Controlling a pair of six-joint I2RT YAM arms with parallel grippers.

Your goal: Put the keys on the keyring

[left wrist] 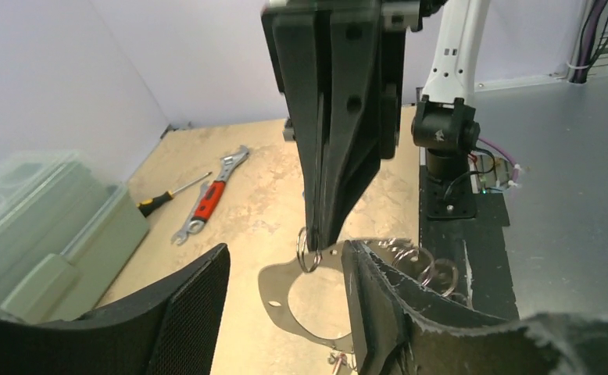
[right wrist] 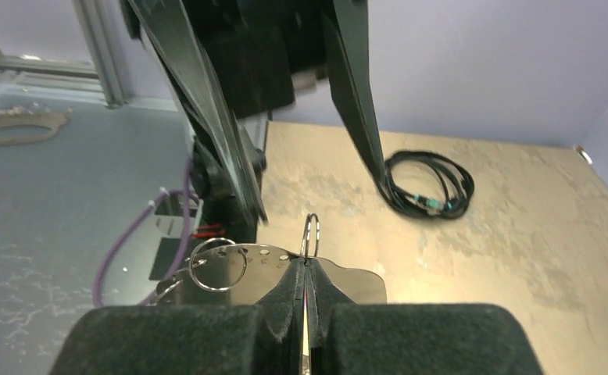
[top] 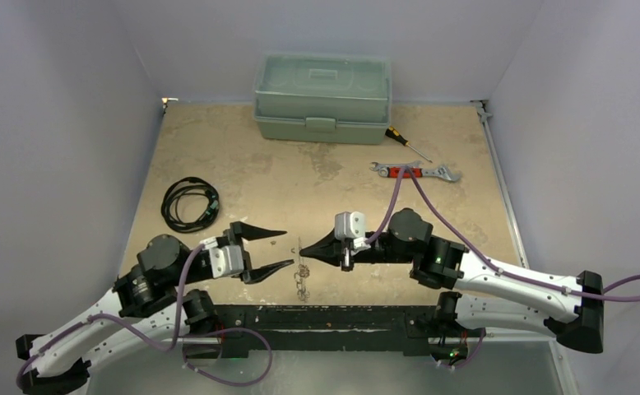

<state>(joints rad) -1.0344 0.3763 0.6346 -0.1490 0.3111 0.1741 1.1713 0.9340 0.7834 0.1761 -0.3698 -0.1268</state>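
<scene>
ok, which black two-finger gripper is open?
The left gripper, jaws spread apart; the right gripper is pinched shut on the silver metal keyring.

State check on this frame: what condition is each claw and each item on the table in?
left claw: open, empty, next to the keyring.
right claw: shut on the keyring.
keyring: pinched between the right claw's tips.
toolbox: lid closed.
black cable: coiled, lying loose.
wrench: lying flat, untouched.
screwdriver: lying flat beside the toolbox.
</scene>
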